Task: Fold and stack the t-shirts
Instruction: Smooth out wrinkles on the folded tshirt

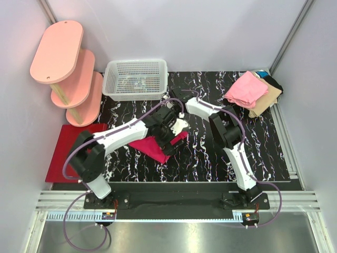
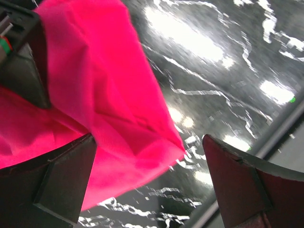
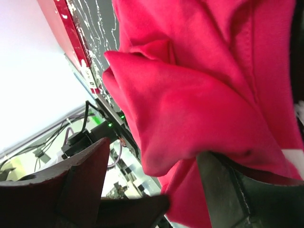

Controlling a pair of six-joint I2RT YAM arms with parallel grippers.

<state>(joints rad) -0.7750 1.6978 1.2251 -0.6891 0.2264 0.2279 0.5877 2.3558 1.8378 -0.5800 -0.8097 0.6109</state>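
**Step in hand (judged):** you are folding the magenta t-shirt [image 1: 152,146]. Stacking it is not yet begun. The shirt lies bunched rather than flat on the surface [image 1: 210,158], just toward 7 o'clock from the middle, beneath both wrists.

**Left end effector** [image 2: 148,154]: released, with the jaws spread wide over the shirt's edge. One finger is over the cloth and the other over bare surface. Nothing is gripped.

**Right end effector** [image 3: 152,154]: also released. A thick fold bulges between the jaws and rests against one finger, with a clear gap to the other.

**Pose:** the left arm runs from its base at 7 o'clock and slants toward 1 o'clock to reach the centre. The right arm runs from its base at 5 o'clock toward 12, bends at the elbow and turns toward 9 o'clock. The two wrists crowd together above the shirt.

**Next move (judged):**
- Close each end effector on a single layer at an edge, not on a bundle.
- Draw the wrists apart to spread the cloth before any fold.
- Closing on the thick fold risks dragging the whole shirt.

**Destination:** the folded t-shirts [image 1: 251,92] sit at 2 o'clock, well apart from the magenta t-shirt, with the pink one uppermost.
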